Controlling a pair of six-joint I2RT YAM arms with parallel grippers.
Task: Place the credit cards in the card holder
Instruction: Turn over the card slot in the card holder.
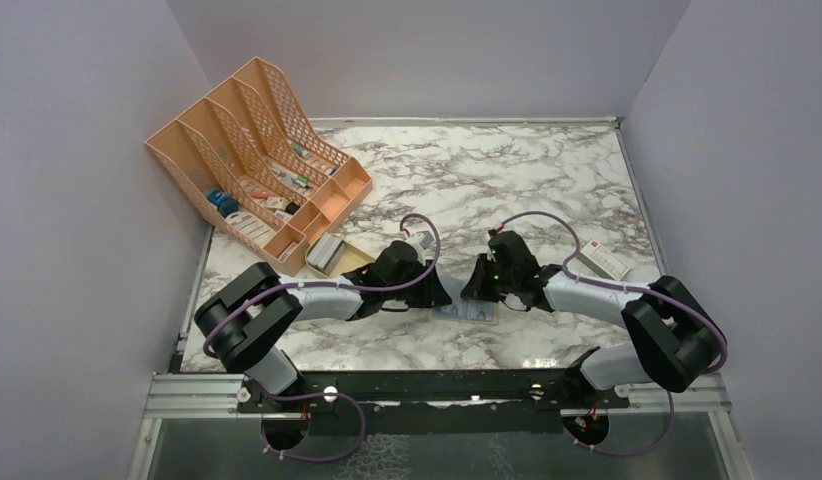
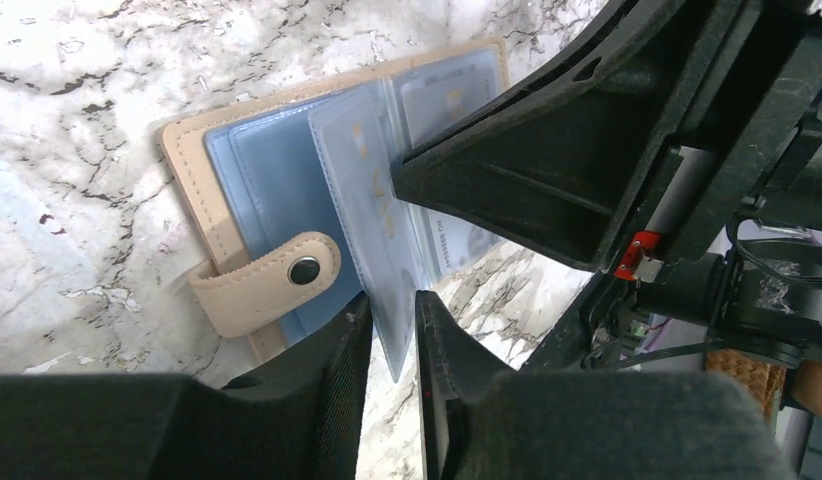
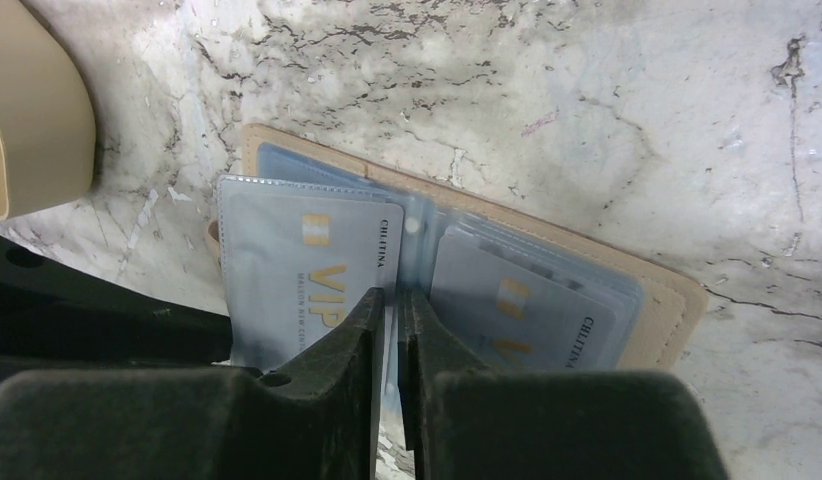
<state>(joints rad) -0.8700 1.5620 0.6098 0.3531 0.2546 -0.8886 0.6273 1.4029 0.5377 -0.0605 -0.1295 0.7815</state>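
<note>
On the marble table (image 1: 547, 170) the card holder (image 2: 192, 190) lies open between the arms, credit cards (image 3: 307, 265) showing inside. The left gripper (image 2: 392, 305) straddles a raised sleeve (image 2: 357, 180), the right gripper (image 3: 390, 298) sits nearly closed at the fold; whether either pinches I cannot tell. A careless pull could drag the holder or tear that sleeve

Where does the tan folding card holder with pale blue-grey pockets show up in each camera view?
Top external: the tan folding card holder is a pale patch at low centre, mostly covered.
Left wrist: it lies open at upper centre-left, with its snap strap nearest the camera.
Right wrist: it lies open across the middle.
Shared landmark: the white-and-grey marble tabletop beneath it in all three views.
</note>
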